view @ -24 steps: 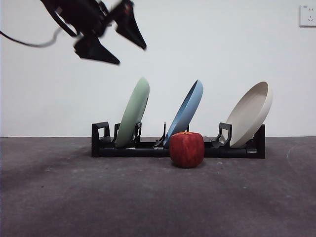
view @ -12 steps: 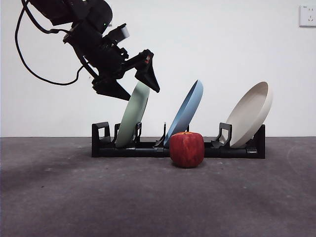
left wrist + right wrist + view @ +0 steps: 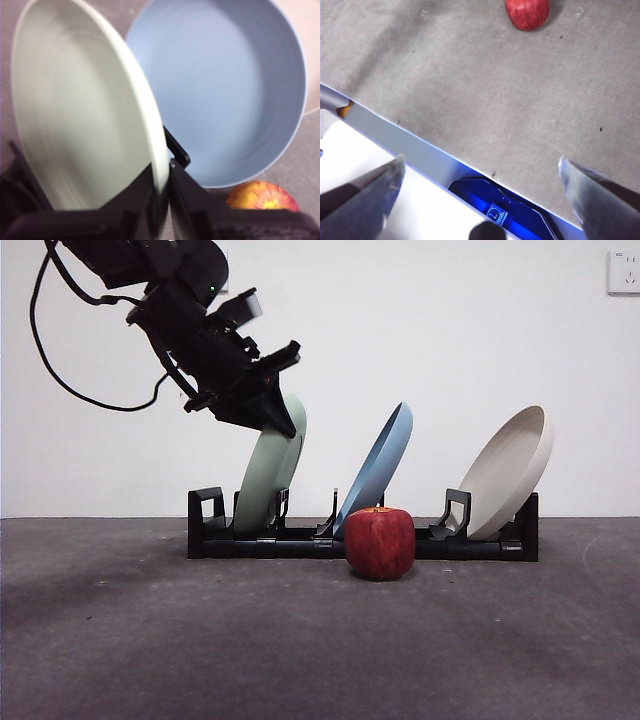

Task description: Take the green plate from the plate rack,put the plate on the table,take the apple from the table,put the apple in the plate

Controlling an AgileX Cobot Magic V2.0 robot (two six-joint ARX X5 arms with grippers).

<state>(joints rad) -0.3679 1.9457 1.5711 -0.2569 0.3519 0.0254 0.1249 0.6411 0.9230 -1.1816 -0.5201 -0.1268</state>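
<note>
— Plate [image 3: 268, 475], the green one: where is it?

— Leftmost slot of the rack [image 3: 362, 538], leaning right. The left pincer [image 3: 162, 187] has its jaws pinched narrow on the top rim.

— And the neighbours?

— A blue plate [image 3: 376, 468] sits just to its right; the apple [image 3: 380, 542] rests on the bench [image 3: 300, 640] near the rack. The right pincer [image 3: 480, 175] waits, jaws wide.

— Risks?

— I'd judge the thin rim grip could slip, or a tilted lift could knock the blue plate.
</note>
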